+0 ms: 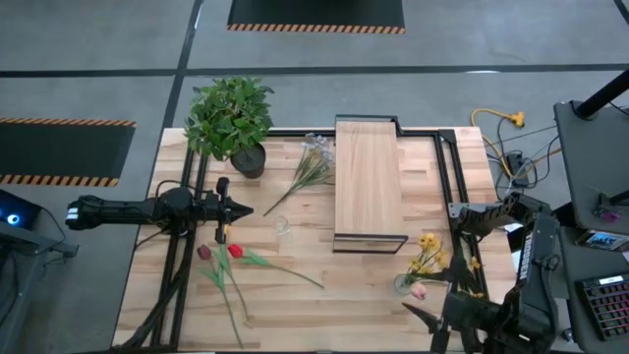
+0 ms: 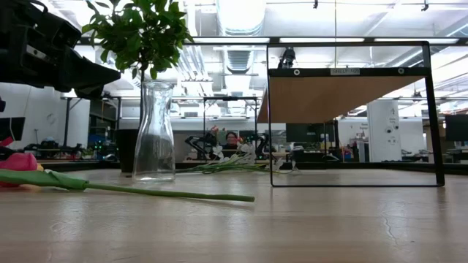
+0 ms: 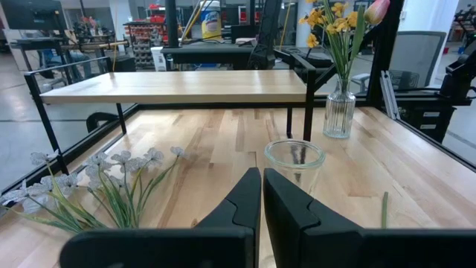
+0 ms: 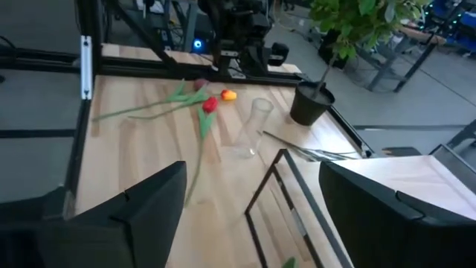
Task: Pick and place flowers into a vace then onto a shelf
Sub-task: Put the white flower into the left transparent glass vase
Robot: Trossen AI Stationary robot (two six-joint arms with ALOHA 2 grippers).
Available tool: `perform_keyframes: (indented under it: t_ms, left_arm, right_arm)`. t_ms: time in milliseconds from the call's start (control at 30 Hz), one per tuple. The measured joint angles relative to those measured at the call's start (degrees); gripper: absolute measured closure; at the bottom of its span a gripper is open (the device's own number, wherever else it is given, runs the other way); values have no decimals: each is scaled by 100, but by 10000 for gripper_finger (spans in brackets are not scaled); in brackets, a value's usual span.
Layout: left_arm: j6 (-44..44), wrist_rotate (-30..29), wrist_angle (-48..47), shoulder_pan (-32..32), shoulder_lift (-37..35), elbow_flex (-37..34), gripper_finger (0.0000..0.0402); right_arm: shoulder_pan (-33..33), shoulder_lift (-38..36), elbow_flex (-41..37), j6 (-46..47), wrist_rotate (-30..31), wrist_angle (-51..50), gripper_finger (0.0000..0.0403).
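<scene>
Two red tulips (image 1: pixel 221 258) lie flat on the table at the near left, their long stems (image 2: pixel 146 191) running along the wood. Pale sprigs (image 1: pixel 311 165) lie beside the shelf (image 1: pixel 368 182). An empty clear vase (image 1: pixel 282 226) stands upright mid-table. A ribbed glass vase (image 3: pixel 339 112) holds yellow blooms and a pink tulip (image 1: pixel 425 258) by their stems. My left gripper (image 1: pixel 234 209) is shut, level, just left of the empty vase. My right gripper (image 4: pixel 253 216) hangs open above the near right corner, nothing between its fingers.
A bushy potted plant (image 1: pixel 231 118) stands at the far left corner. The table's black rails run along its sides. Bare wood lies between the tulips and the ribbed vase. Cables and equipment (image 1: pixel 511 147) sit off the right edge.
</scene>
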Motion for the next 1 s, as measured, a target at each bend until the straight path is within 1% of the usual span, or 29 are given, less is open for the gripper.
perform_keyframes:
  t_ms: [167, 267, 333, 467, 533, 567, 667, 767, 1000]
  left_arm:
    - [-2, 0, 1, 2, 1, 1, 402]
    - [-2, 0, 1, 2, 0, 0, 402]
    - [-1, 1, 0, 2, 1, 0, 402]
    - [-2, 0, 1, 2, 0, 0, 402]
    - [0, 0, 1, 0, 0, 0, 402]
    - [-2, 2, 1, 2, 0, 0, 402]
    - [0, 0, 1, 1, 0, 0, 402]
    - [-2, 0, 1, 2, 0, 0, 402]
    - [-2, 0, 1, 0, 2, 0, 402]
  right_arm:
    - [-205, -54, -69, -134, -125, 167, 133]
    - [-389, -54, -71, -818, -393, 795, 146]
    - [-558, -54, -71, -1526, -850, 1528, 153]
    - [-909, -54, -73, -3069, -2091, 2976, 162]
    - [-1054, -54, -73, -3682, -2435, 3479, 164]
    - [-1110, -54, -73, -3975, -2498, 3646, 165]
    - [-1266, -54, -73, -4770, -2523, 3980, 165]
    - [-1460, -57, -73, -5325, -2551, 4133, 163]
    - [-2178, -95, -76, -5691, -3326, 4198, 169]
